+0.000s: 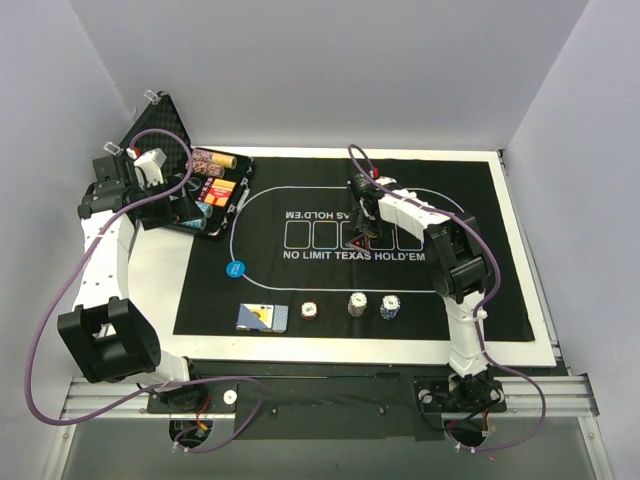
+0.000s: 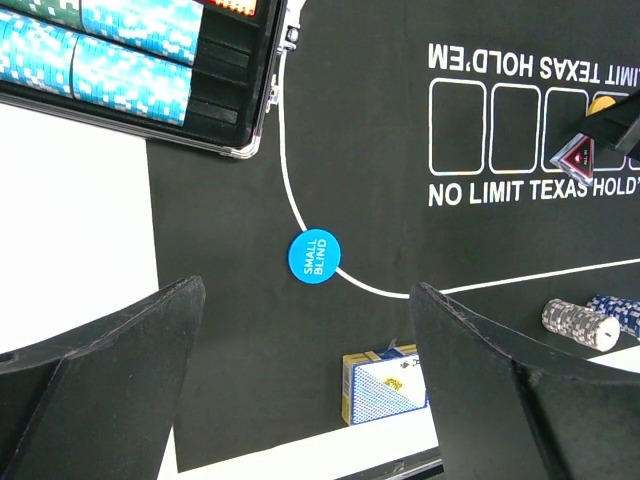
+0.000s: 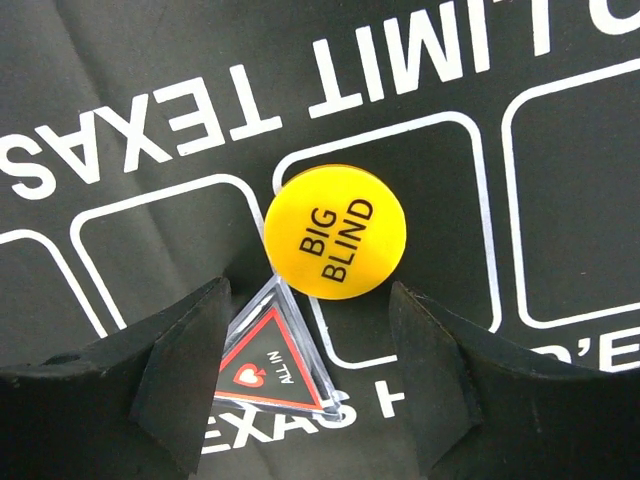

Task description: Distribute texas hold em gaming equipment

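Note:
My right gripper (image 1: 362, 228) hangs low over the middle of the black mat, jaws open (image 3: 308, 296). The red triangular "ALL IN" marker (image 3: 270, 360) lies flat on the mat between its fingers, close to the left one; it also shows in the top view (image 1: 353, 243). The yellow "BIG BLIND" disc (image 3: 335, 232) lies just beyond it, touching its tip. The blue "SMALL BLIND" disc (image 1: 235, 268) lies on the mat's left (image 2: 313, 257). The card deck (image 1: 262, 316), red (image 1: 310, 311), grey (image 1: 357, 304) and blue (image 1: 390, 307) chip stacks line the near edge. My left gripper (image 1: 160, 180) is open and empty (image 2: 305, 292) above the case.
The open black case (image 1: 150, 125) stands at the back left, with turquoise chip rows (image 2: 100, 50) and other pieces inside. The black felt mat (image 1: 480, 200) covers most of the white table. Grey walls close in on the left, back and right.

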{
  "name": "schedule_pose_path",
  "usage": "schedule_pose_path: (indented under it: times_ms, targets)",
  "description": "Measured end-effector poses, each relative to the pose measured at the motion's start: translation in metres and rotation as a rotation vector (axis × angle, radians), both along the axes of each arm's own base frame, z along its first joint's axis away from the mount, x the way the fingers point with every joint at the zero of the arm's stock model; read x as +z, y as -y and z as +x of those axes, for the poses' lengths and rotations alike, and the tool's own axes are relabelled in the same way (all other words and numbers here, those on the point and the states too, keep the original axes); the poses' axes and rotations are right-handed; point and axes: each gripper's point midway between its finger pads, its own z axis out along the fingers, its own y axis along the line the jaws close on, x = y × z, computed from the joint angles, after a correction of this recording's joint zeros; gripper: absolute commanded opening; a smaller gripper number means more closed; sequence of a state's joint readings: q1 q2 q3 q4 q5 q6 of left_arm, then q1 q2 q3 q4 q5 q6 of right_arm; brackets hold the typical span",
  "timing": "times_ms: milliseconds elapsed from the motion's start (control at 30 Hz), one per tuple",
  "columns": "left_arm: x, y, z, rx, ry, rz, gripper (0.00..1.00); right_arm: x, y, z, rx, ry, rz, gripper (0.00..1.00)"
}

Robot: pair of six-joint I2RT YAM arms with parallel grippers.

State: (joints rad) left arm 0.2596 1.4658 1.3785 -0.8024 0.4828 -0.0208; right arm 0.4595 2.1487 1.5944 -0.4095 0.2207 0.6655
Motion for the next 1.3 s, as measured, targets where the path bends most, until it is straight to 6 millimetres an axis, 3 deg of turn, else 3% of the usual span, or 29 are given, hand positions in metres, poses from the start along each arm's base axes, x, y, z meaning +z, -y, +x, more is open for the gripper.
schedule_pose_path:
  times_ms: [333,700,967,1300]
  targets:
    - [0.000,-0.006,0.000,0.015,0.001,0.005,0.95,0.004,-0.001,0.008,-0.048,0.016,0.045,0.44]
    - [0.000,-0.009,-0.001,0.024,0.001,0.005,0.95,0.004,0.018,0.039,-0.104,0.038,0.058,0.45]
    - [0.000,-0.010,-0.001,0.026,0.000,0.005,0.95,0.003,0.012,0.036,-0.074,0.034,0.050,0.53]
    - [0.000,-0.011,-0.001,0.029,0.001,0.005,0.95,-0.001,-0.010,0.013,-0.005,0.028,0.019,0.47]
